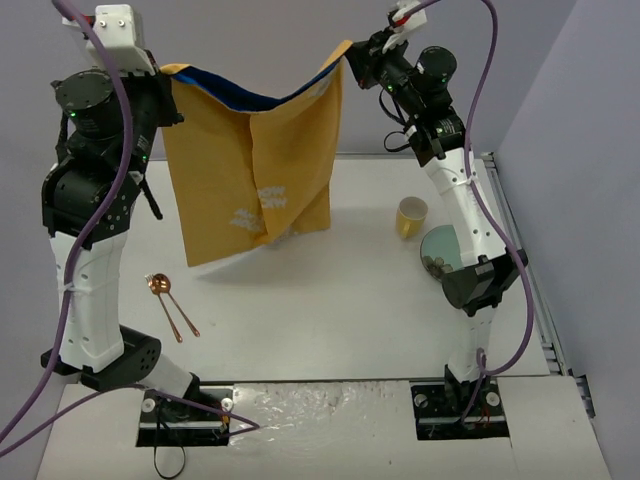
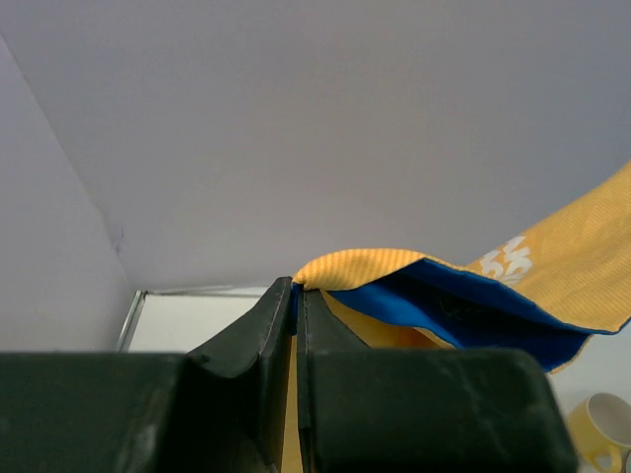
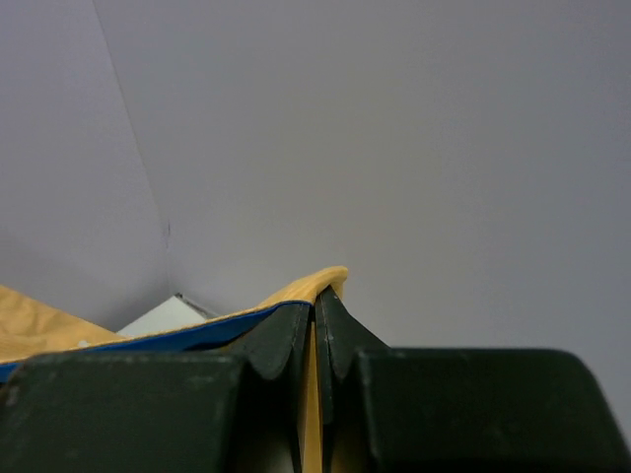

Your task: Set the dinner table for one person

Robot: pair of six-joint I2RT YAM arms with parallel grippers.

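Left gripper (image 2: 299, 292), right gripper (image 3: 317, 298) each pinched tight on a cloth (image 1: 250, 150) corner. Cloth hangs upper centre over dinner table (image 1: 330, 310). Risks: shallow corner grip slips; sagging hem bunches or sweeps cup (image 1: 411, 216) at right.

left claw (image 2: 298, 296) pinches the orange cloth (image 2: 572, 256) corner; yellow mug (image 2: 599, 429) at right
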